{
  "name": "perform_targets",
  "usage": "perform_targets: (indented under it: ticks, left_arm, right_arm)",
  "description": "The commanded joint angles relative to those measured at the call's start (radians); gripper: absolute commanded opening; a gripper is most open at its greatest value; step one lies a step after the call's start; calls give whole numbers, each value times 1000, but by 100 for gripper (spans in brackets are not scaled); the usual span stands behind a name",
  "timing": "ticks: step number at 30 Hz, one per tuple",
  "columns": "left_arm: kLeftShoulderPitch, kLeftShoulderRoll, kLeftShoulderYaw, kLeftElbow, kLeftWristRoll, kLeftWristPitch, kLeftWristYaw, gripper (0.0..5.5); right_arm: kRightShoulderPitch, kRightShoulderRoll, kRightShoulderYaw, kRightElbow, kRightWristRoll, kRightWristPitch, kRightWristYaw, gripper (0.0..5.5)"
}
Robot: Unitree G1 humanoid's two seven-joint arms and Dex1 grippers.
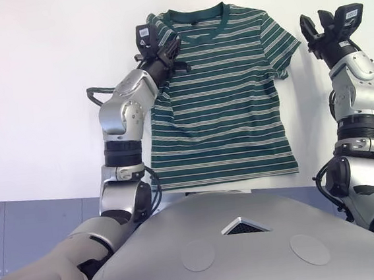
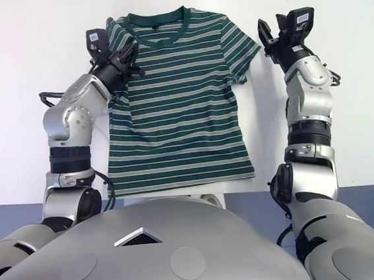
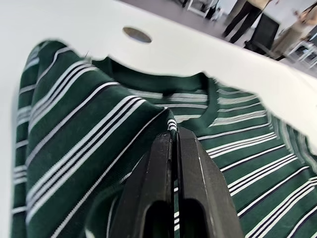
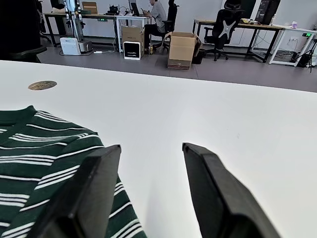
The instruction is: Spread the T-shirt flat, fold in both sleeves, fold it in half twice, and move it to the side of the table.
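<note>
Left claw [image 1: 163, 53] pinches the T-shirt [image 1: 227, 109] by its left sleeve [image 3: 94, 134]; right claw [image 1: 327, 23] gapes wide over the worktop [image 1: 37, 95] beside it

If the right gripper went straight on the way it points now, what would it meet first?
Most likely the bare white tabletop: the open right gripper points at it, with the sleeve of the green-and-white striped T-shirt beside one finger. Height above it is unclear.

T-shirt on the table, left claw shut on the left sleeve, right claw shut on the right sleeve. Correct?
Not quite. The right claw is open and holds nothing, beside the right sleeve. The right wrist view shows the gap between its fingers. The rest stands: the T-shirt lies on the table, and the left claw is shut on the left sleeve.
</note>
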Motion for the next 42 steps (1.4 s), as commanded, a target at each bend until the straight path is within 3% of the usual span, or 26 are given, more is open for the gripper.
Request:
perform_targets:
  ticks: [1, 5, 8, 13, 16, 28, 36, 42]
  left_arm:
    - [-1, -19, -16, 20, 34, -20, 10, 7]
    - [22, -42, -33, -42, 23, -2, 8, 88]
    - [58, -36, -35, -158, -5, 19, -11, 144]
    - [104, 26, 22, -299, -6, -90, -62, 216]
    - [111, 67, 80, -297, 4, -144, -55, 216]
    - [135, 83, 148, -192, 33, -198, -2, 220]
    - [162, 83, 150, -167, 48, -218, -14, 220]
    - [198, 117, 133, -151, 88, -275, -48, 220]
  right_arm:
    - [14, 16, 8, -25, -5, 18, -9, 234]
    - [35, 36, -24, -57, 44, 68, -17, 234]
    - [52, 53, -99, -104, 171, 214, -5, 234]
    - [88, 59, -71, -53, 148, 338, -40, 234]
    - [108, 79, -89, -68, 188, 389, -30, 234]
    - [91, 94, -73, -85, 198, 394, -22, 2]
    - [101, 110, -69, -262, 254, 409, 13, 2]
    - [6, 128, 37, -401, 251, 470, 15, 2]
